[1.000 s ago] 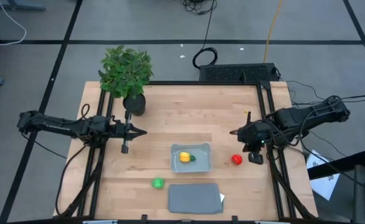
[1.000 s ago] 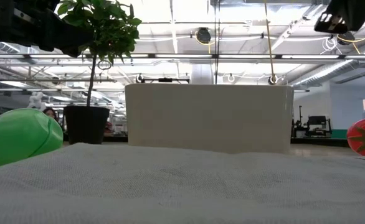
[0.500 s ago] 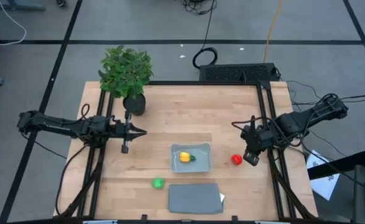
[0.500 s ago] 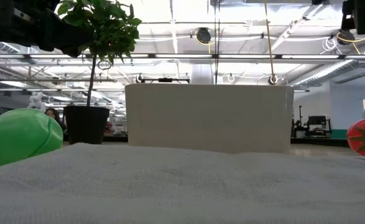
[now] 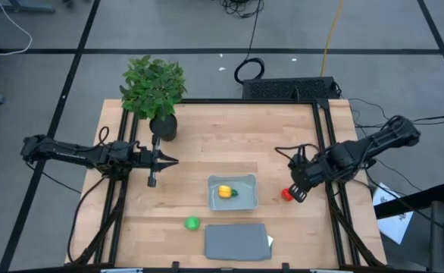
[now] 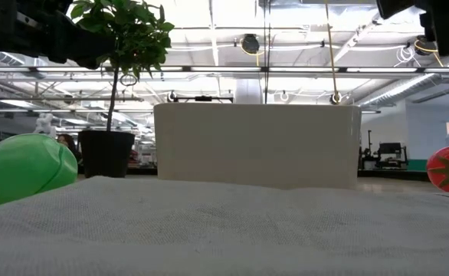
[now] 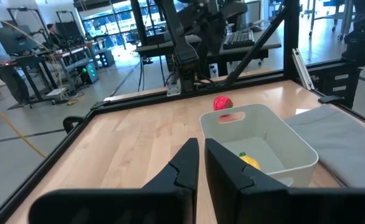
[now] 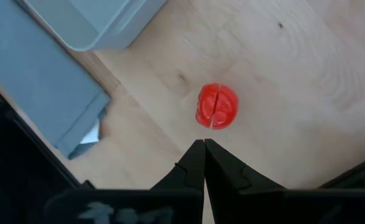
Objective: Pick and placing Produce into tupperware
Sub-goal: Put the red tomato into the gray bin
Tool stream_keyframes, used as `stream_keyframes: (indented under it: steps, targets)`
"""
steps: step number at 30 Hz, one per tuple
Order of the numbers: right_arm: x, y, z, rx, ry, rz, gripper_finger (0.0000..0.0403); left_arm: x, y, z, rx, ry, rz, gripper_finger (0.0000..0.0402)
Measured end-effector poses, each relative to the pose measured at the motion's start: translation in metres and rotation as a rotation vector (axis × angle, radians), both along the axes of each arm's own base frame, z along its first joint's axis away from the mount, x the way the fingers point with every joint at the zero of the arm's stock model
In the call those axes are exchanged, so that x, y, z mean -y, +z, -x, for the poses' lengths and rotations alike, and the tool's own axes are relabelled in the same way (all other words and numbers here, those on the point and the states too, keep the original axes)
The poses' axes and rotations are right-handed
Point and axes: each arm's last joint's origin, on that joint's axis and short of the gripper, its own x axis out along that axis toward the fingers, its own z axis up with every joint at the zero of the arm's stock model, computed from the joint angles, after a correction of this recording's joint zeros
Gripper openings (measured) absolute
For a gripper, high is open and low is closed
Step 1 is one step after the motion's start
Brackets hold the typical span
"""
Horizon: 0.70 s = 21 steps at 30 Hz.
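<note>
High view: right gripper has shifted toward the tray since 0.5 s ago, now over the red piece. Yellow piece lies in the tray; green piece beside the folded grey cloth.

Left wrist: left gripper narrow, nearly closed, empty.

Right wrist: fingers together, red piece just beyond; bare wood around it.

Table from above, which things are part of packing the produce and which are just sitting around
Part of the job:
yellow piece, already in the tupperware
red piece, under the right gripper
green piece

Just lying about:
potted plant
folded grey cloth
left gripper, waiting near the plant
</note>
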Motion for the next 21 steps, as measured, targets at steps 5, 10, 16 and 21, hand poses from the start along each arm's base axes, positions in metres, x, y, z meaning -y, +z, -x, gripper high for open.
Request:
stream_keyframes:
  steps: [5,10,16,21]
  targets:
    - [-0.005,-0.009,-0.010,-0.039,0.077,0.009,0.0025,0.000,0.000,0.000,0.000,0.000,-0.005,0.0031]
    - [-0.008,-0.015,-0.015,-0.076,0.101,0.004,0.0084,0.000,0.000,0.000,0.000,0.000,-0.004,0.0031]
    - [-0.008,-0.021,-0.015,-0.161,0.049,0.025,0.0188,0.000,0.000,0.000,0.000,0.000,-0.001,0.0031]
    - [-0.008,-0.031,-0.015,-0.212,0.029,0.042,0.0270,0.000,0.000,0.000,0.000,0.000,0.000,0.0031]
